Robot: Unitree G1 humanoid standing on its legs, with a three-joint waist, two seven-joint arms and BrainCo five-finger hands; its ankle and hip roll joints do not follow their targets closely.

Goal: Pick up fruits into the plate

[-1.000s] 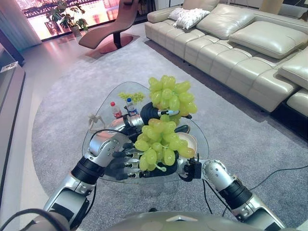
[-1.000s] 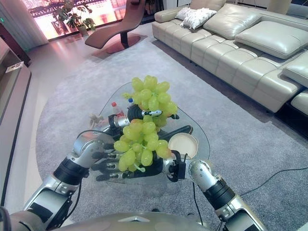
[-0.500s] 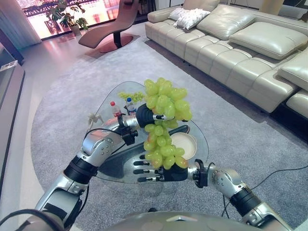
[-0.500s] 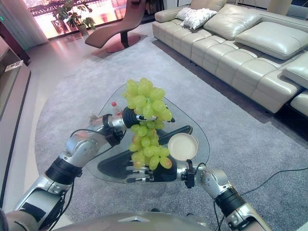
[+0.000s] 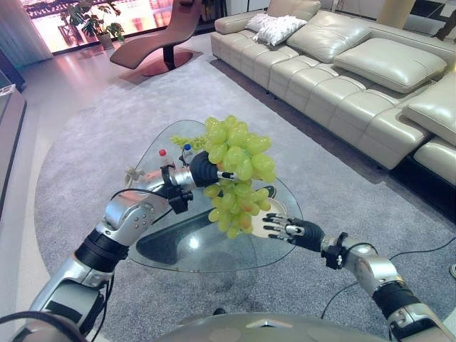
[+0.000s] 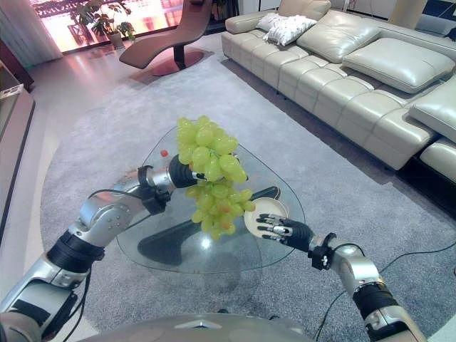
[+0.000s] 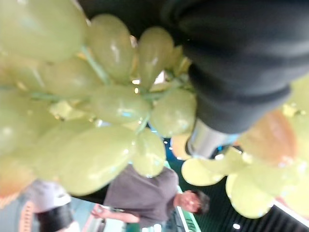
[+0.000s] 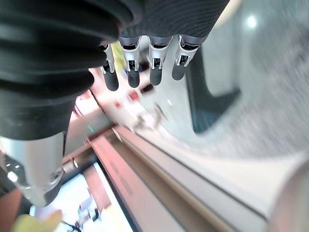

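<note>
— Where are the grapes (image 5: 236,168)?

— Up in the air over the glass table (image 5: 187,253), a big green bunch clenched in the left hand (image 5: 201,169). Part of it hangs down, still well above the plate (image 6: 265,215), just left of it.

— And the plate?

— Near the table's right edge, cream-coloured, with the right hand (image 5: 293,229) held flat over its near side, fingers (image 8: 130,65) straight, gripping nothing.

— Anything else on the table?

— Two small bottles (image 5: 162,154) at the far left (one red-capped, one blue-capped) and a smaller bunch (image 5: 187,140) of grapes lying beyond them. A sofa (image 5: 342,78) stands far right on the grey rug (image 5: 92,128).
</note>
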